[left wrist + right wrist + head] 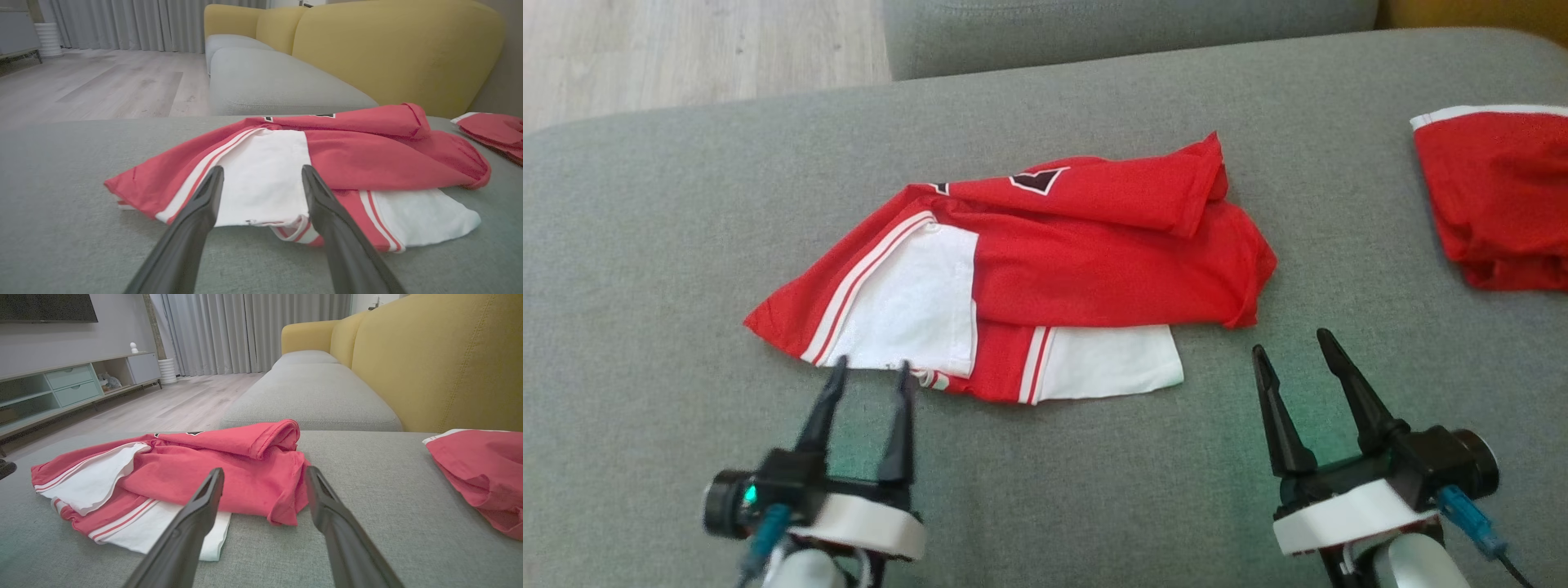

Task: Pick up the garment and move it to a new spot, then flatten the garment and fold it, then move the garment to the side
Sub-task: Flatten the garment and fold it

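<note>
Crumpled red-and-white jersey garment (1094, 261): flatten next. Left gripper (872, 363) wide, empty, at its near hem; right gripper (1292, 341) wide, empty, beside it. Pinch single layers.

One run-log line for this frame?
garment: crumpled on cushion | left hand: open at its near edge | right hand: open, clear of it | other red garment: right
</note>
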